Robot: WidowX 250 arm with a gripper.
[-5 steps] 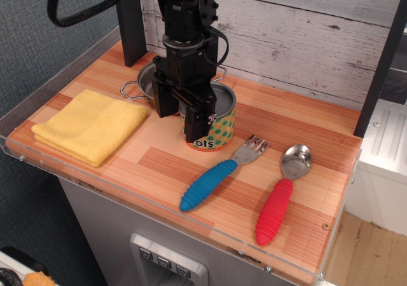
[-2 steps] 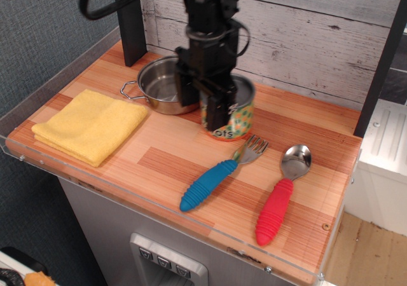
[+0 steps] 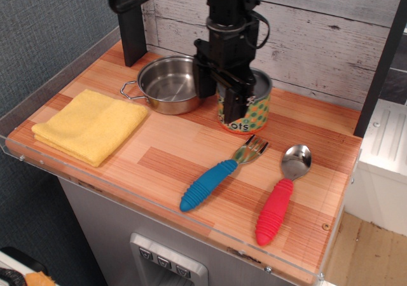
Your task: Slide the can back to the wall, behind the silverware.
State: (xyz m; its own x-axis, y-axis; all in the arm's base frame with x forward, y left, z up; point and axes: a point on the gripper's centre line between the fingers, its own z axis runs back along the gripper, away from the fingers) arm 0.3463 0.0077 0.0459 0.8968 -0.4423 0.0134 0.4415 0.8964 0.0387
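Note:
The can [image 3: 249,113], a short tin with a grey lid and a yellow label with green and orange dots, stands on the wooden counter just behind the fork's tines. My black gripper [image 3: 224,94] comes down from above and is shut on the can, its fingers over the can's left side and rim. The fork with the blue ribbed handle [image 3: 217,175] and the spoon with the red ribbed handle [image 3: 282,192] lie side by side in front of the can. The whitewashed plank wall [image 3: 318,32] rises a short way behind the can.
A steel pot [image 3: 164,84] stands left of the can, close to the gripper. A folded yellow cloth [image 3: 90,124] lies at the front left. A black post [image 3: 130,25] stands at the back left; a clear rim edges the counter [image 3: 159,152].
The gripper has slid the can to the right and back toward the plank wall, away from in front of the pot. Fork, spoon, pot and cloth have not moved.

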